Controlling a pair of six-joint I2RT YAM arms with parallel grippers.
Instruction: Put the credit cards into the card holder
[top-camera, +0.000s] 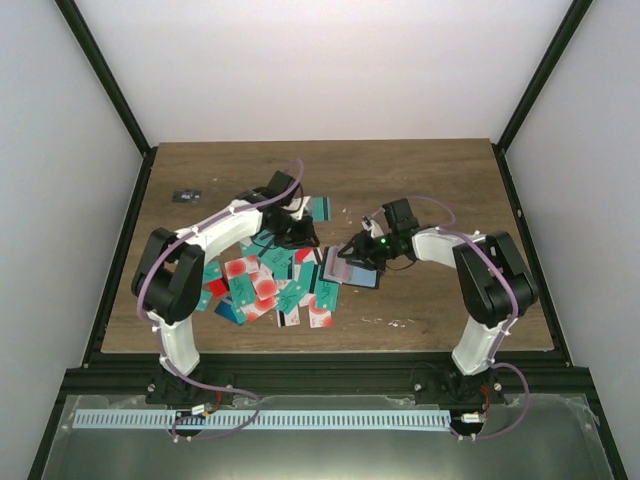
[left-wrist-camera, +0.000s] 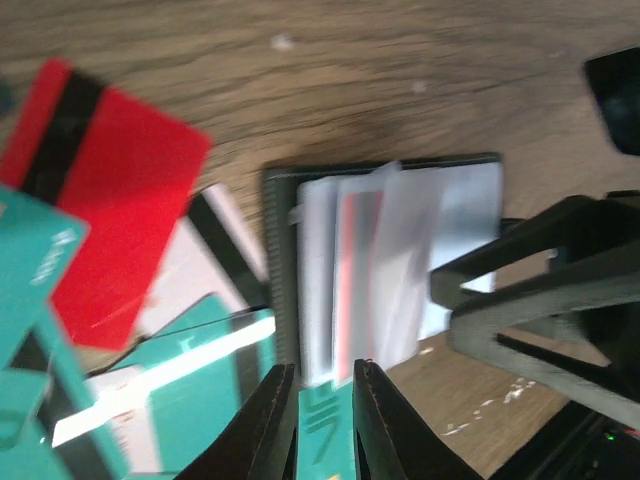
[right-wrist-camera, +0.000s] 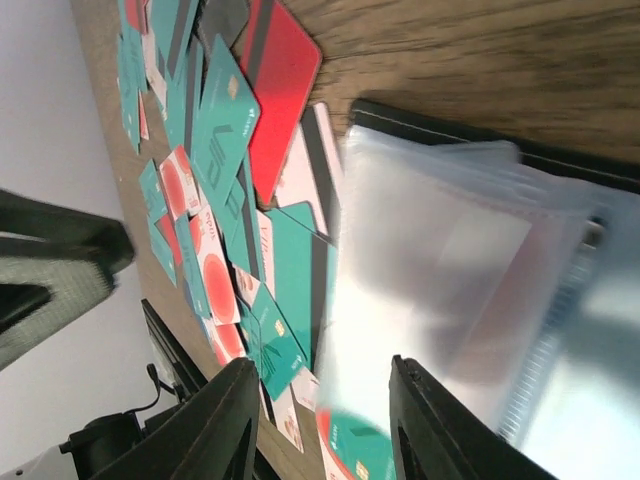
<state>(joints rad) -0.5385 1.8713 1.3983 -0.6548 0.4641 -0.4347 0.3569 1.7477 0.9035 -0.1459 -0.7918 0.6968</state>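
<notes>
As you look down from the overhead view, the card holder lies open on the table, a little right of the frame's centre. It sits at the right edge of the heap of credit cards. The cards are spread across the middle of the table, teal, red, and white with a red circle, many of them overlapping. Your two arms meet over this spot. The left gripper hangs over the upper right of the heap, and the right gripper sits just above the holder's left end.

In your left wrist view, the holder fills the centre of the frame with its dark cover underneath and its clear sleeves fanned on top. The two left fingers come up from the bottom edge with only a narrow gap between them. A teal card shows in that gap, but you cannot tell whether the fingers are clamping it or merely hanging over it. A red card with a black stripe lies in the upper left, partly over other cards. The black frame of your right gripper crosses the right side.

In your right wrist view, the fingers stand wide apart at the bottom edge, released, with the sleeves spread between and beyond them. Cards trail off toward the upper left.

A small dark object lies alone at the far left of the table, well apart from the heap.
</notes>
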